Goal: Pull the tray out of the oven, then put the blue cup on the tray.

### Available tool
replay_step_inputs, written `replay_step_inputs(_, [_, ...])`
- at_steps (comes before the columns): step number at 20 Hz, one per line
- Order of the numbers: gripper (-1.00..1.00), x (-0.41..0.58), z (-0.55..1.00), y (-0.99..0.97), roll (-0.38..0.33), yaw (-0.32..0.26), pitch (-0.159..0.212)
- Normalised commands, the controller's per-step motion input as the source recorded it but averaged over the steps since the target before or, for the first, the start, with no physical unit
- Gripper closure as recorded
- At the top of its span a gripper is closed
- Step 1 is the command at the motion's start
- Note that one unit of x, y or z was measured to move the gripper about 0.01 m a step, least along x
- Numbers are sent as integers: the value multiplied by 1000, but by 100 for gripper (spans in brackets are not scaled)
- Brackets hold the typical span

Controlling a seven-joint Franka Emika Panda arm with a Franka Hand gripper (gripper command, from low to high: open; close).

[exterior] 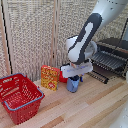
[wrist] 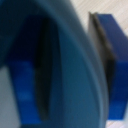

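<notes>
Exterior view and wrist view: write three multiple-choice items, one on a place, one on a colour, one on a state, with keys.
1. Where is the small light-blue plastic cup?
A. on the wooden table
B. in the basket
C. on the oven

2. What colour is the plastic mesh basket?
A. green
B. red
C. white

3. How is the gripper?
A. far from the cup
B. holding the cereal box
C. closing around the cup wall

Key: A, it stands beside the yellow-red cereal box; B, plainly red; C, the wrist view shows blue fingers either side of the cup wall.
</notes>
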Motion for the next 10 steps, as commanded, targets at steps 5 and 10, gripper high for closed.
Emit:
replay_step_inputs(5, [100, 19, 154, -41, 109, -120, -136])
replay_step_inputs(10, [100, 174, 474, -226, 112, -115, -11])
